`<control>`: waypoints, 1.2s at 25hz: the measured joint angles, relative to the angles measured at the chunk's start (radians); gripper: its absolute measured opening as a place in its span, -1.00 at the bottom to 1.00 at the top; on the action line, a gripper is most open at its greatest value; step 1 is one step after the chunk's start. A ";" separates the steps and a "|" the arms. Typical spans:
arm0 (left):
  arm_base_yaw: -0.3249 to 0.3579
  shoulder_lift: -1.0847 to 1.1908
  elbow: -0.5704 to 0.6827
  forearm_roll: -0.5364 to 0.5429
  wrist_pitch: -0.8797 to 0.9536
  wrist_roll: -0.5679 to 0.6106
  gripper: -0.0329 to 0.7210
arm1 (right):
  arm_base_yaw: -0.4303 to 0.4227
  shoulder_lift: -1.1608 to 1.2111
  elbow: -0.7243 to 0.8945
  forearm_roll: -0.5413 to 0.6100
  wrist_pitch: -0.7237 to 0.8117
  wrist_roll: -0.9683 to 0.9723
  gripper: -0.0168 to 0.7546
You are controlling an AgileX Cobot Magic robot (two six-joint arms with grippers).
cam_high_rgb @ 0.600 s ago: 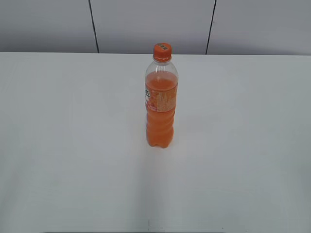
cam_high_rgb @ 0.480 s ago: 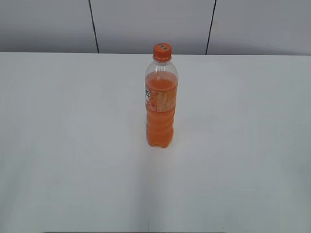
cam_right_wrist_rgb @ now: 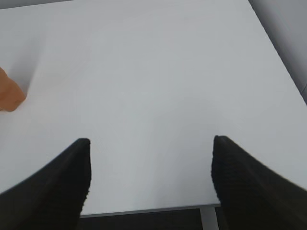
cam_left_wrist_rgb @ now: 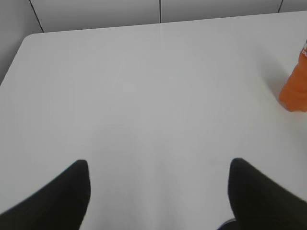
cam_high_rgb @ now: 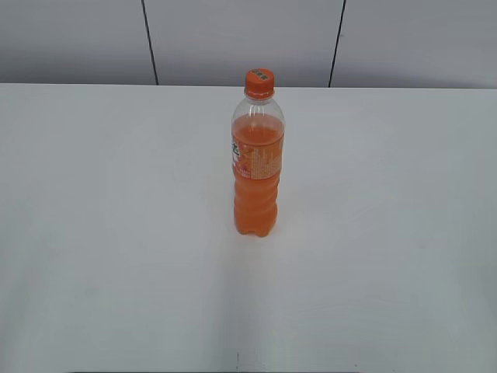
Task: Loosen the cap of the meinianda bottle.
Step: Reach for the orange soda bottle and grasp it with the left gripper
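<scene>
The meinianda bottle (cam_high_rgb: 258, 175) stands upright near the middle of the white table, filled with orange drink and wrapped by an orange-and-white label. Its small orange cap (cam_high_rgb: 259, 81) sits on the neck. The bottle's base shows at the right edge of the left wrist view (cam_left_wrist_rgb: 295, 91) and at the left edge of the right wrist view (cam_right_wrist_rgb: 9, 96). My left gripper (cam_left_wrist_rgb: 158, 165) is open and empty over bare table, left of the bottle. My right gripper (cam_right_wrist_rgb: 151, 143) is open and empty near the table's front edge. Neither gripper shows in the exterior view.
The white table (cam_high_rgb: 116, 233) ends at a grey panelled wall (cam_high_rgb: 233, 39) behind the bottle. The table's front edge and a leg show in the right wrist view (cam_right_wrist_rgb: 206, 211), its right edge (cam_right_wrist_rgb: 283, 62) too.
</scene>
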 joint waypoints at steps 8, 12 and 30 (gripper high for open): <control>0.000 0.000 0.000 0.000 0.000 0.000 0.52 | 0.000 0.000 0.000 0.000 0.000 0.000 0.57; 0.000 0.000 0.000 0.000 0.000 0.000 0.52 | 0.000 0.000 0.000 0.000 0.000 0.000 0.57; 0.000 0.000 0.000 0.000 0.000 0.000 0.52 | 0.000 0.000 0.000 0.000 0.000 0.000 0.57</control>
